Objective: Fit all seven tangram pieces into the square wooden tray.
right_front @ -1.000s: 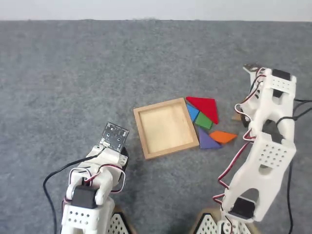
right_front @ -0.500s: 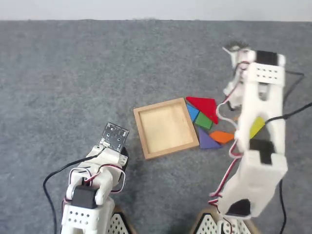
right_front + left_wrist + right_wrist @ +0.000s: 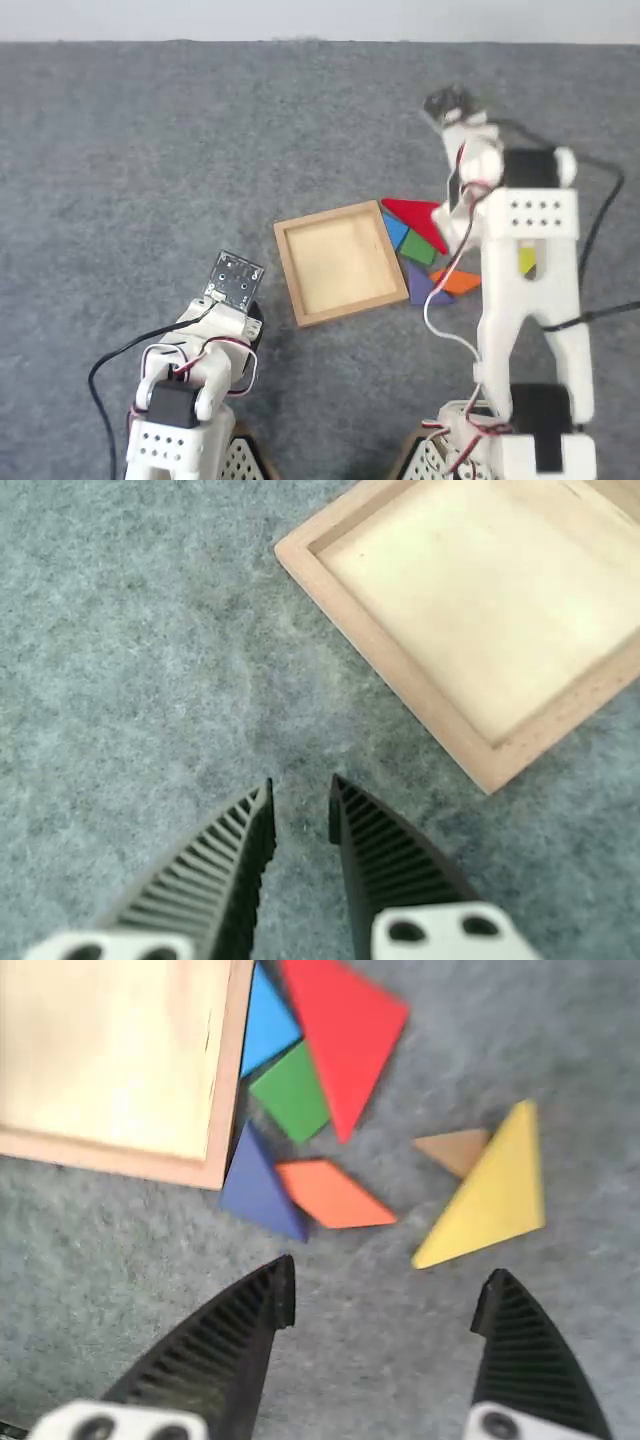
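The square wooden tray (image 3: 328, 216) lies on the grey carpet with nothing in it, and its corner (image 3: 300, 555) is just ahead of my left gripper (image 3: 300, 783). That gripper hovers over bare carpet, its fingers a narrow gap apart and holding nothing. Beside the tray's right edge lie the red triangle (image 3: 345, 1030), blue piece (image 3: 268, 1025), green piece (image 3: 292, 1092), purple triangle (image 3: 258, 1182) and orange parallelogram (image 3: 335, 1195). Farther out sit a tan triangle (image 3: 455, 1148) and a yellow triangle (image 3: 495, 1195). My right gripper (image 3: 390, 1270) hangs wide open above these pieces, holding nothing.
The right arm (image 3: 525, 260) stretches over the carpet right of the pieces and covers part of that area in the high view. The left arm (image 3: 225, 310) stands near the tray's front left corner. Open carpet surrounds the tray to the left and behind.
The right arm has swung leftward toward the group of pieces, and its wrist now sits above them. The left arm, the tray and the pieces have not moved.
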